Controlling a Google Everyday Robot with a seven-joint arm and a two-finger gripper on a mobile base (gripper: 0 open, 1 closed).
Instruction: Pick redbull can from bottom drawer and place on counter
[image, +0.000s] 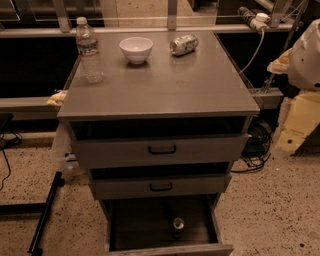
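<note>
Camera view looks down on the grey cabinet from the front. My gripper is in view at the right edge of the frame, and it is fully open. A white rounded shell (306, 55) shows at the right edge, so I place things against that side.

Farthest from it, a black pole (45, 215) lies on the speckled floor. On the worktop (165, 90), a water bottle (89, 50) stands upright near the middle of the left edge. Next toward the shell sits a white bowl (136, 49), apart from the bottle. Then a dented silver can (184, 44) lies on its side near the back edge, the nearest of the three to the shell.

Below the worktop, the top drawer (200, 150) and middle drawer (200, 187) are each pulled out a little, with black handles at their centres. The bottom drawer (170, 248) is pulled out farthest, its dark inside open to view. The small drink can (178, 225) stands upright on the drawer floor, slightly right of centre and touching no wall, its silver top facing up.
</note>
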